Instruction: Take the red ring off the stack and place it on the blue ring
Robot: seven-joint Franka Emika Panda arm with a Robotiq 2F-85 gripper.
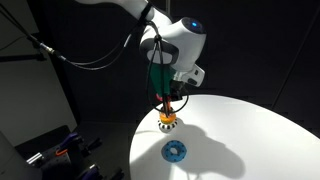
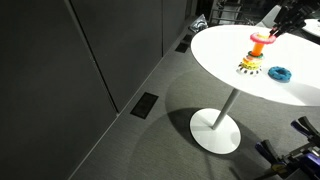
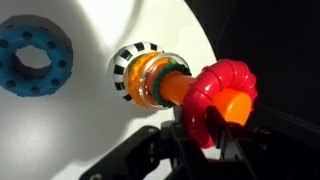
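The red ring [image 3: 215, 90] sits near the top of the orange peg [image 3: 180, 88] of the stack, whose checkered base [image 3: 128, 62] stands on the white round table [image 3: 90, 130]. My gripper [image 3: 195, 128] is shut on the red ring, its dark fingers pinching the ring's lower rim. In both exterior views the gripper [image 1: 170, 97] hangs right above the stack [image 1: 168, 121], and the red ring [image 2: 258, 38] shows high on the peg. The blue ring [image 3: 35, 58] lies flat on the table beside the stack, also in both exterior views [image 1: 175, 151] [image 2: 279, 73].
The white table [image 1: 250, 140] stands on a single pedestal foot [image 2: 217, 132] over grey carpet. Dark curtain walls surround it. Black equipment [image 1: 55, 150] sits on the floor beside the table. More coloured rings [image 3: 152, 80] remain low on the peg.
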